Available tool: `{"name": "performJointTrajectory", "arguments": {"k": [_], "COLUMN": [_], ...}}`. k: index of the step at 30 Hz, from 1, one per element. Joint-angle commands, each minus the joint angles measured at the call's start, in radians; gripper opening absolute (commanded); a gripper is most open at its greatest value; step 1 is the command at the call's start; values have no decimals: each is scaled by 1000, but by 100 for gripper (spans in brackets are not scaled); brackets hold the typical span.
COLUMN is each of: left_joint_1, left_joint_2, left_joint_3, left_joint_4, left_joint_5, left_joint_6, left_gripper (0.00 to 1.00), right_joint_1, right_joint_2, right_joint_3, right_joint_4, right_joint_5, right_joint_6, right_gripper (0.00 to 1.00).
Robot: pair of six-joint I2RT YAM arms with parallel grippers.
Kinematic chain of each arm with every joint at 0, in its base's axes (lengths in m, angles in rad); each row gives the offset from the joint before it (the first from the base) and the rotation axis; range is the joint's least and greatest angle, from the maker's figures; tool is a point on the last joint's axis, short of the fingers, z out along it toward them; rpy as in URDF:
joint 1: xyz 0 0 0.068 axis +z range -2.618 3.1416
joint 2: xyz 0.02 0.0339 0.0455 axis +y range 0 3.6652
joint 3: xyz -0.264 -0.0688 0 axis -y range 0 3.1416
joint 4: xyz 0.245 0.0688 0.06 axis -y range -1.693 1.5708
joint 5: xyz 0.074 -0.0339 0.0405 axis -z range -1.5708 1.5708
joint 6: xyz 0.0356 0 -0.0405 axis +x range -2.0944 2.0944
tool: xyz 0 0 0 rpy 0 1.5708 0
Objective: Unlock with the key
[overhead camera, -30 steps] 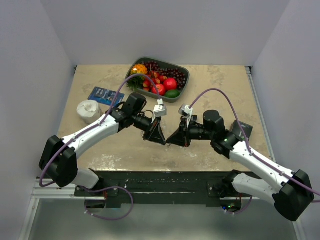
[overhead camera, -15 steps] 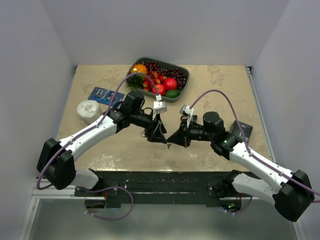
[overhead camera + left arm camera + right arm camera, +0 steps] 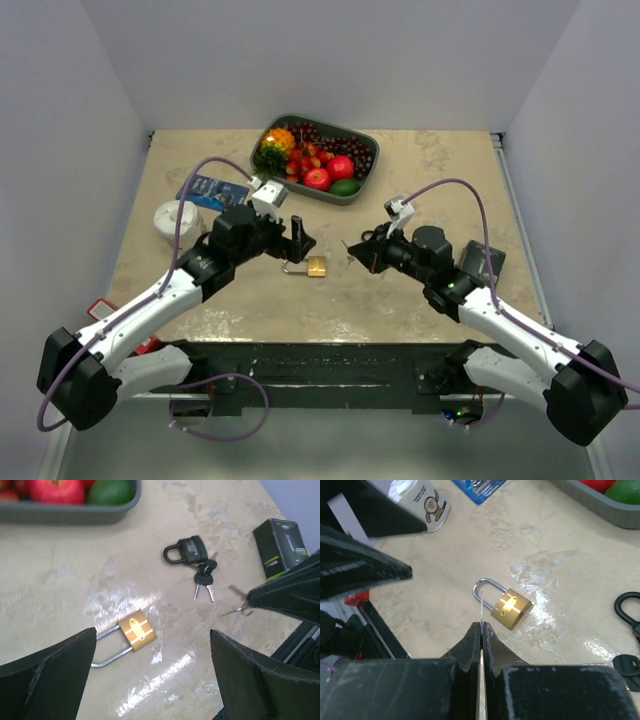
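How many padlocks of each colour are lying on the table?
Brass-coloured metal padlock with a silver shackle: 1
Black padlock with a black shackle: 1
Total: 2

clear: bare tabletop (image 3: 330, 300) lower centre, around brass padlock (image 3: 316, 266) | obstacles: fruit tray (image 3: 372, 160) upper centre; black box (image 3: 482, 262) right
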Motion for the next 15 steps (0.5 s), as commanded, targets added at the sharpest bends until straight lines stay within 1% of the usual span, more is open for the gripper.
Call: {"name": "performJointTrajectory", "arguments": {"k": [1, 3, 6, 11, 15], "left_joint_1": [-2, -4, -8, -11, -13], "left_joint_2": [-24, -9, 42, 115, 195], "left_joint_3": [-185, -256, -305, -342, -350], "left_joint_4": [68, 152, 199, 271, 337], "left_joint_5": [-162, -112, -82, -62, -14], "left_joint_6": [-296, -379, -440, -491, -508], "left_gripper": [99, 99, 99, 99, 99], "right_joint_1": [-2, -2, -5, -3, -3], "right_joint_2": [-24, -39, -79, -134, -154], "right_joint_3": [42, 38, 33, 15, 2], "right_joint_4": [42, 31, -1, -34, -37], "right_joint_5": [146, 182, 208, 228, 245], "right_joint_6": [17, 22, 28, 37, 48], "right_gripper": [0, 0, 0, 0, 0]}}
